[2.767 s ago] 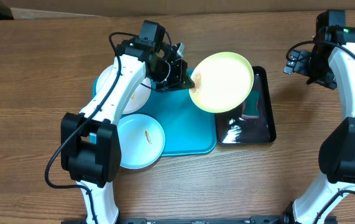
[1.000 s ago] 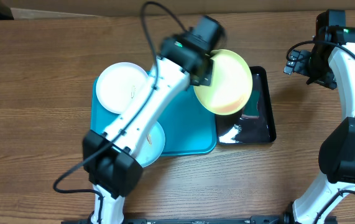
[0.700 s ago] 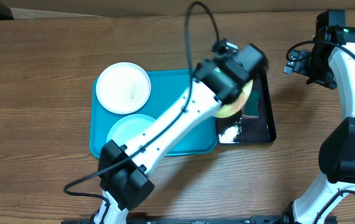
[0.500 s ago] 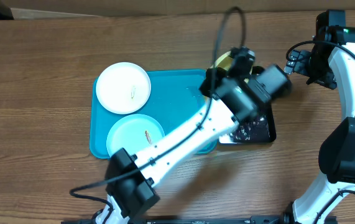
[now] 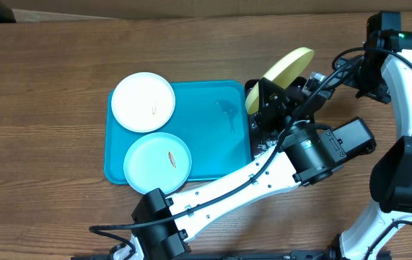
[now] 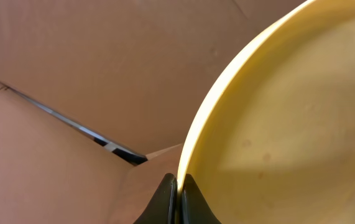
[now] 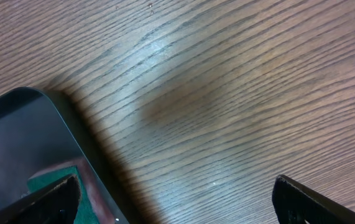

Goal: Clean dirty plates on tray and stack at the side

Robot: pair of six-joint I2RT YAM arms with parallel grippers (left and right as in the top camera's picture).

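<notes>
On the desk (image 5: 47, 144), well left of the left pincer (image 6: 178, 196): the turquoise tray (image 5: 206, 144), bearing the white plate (image 5: 143, 102) and the smeared pale blue plate (image 5: 151, 166). Clamped by its rim in that pincer, tilted steeply on edge: the pale yellow plate (image 6: 289, 124). Spread wide beside the black tray (image 7: 15, 137) corner: the right pincer (image 7: 176, 185).

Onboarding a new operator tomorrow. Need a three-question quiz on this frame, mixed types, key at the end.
1. True or false: the yellow plate lies flat on the blue tray.
2. How many plates lie on that tray? A one, B two, C three.
3. Fill in: the right tool is ___.
Key: 1 false, the left tool holds it tilted on edge. 2 B, the white plate and the blue plate. 3 open.
</notes>
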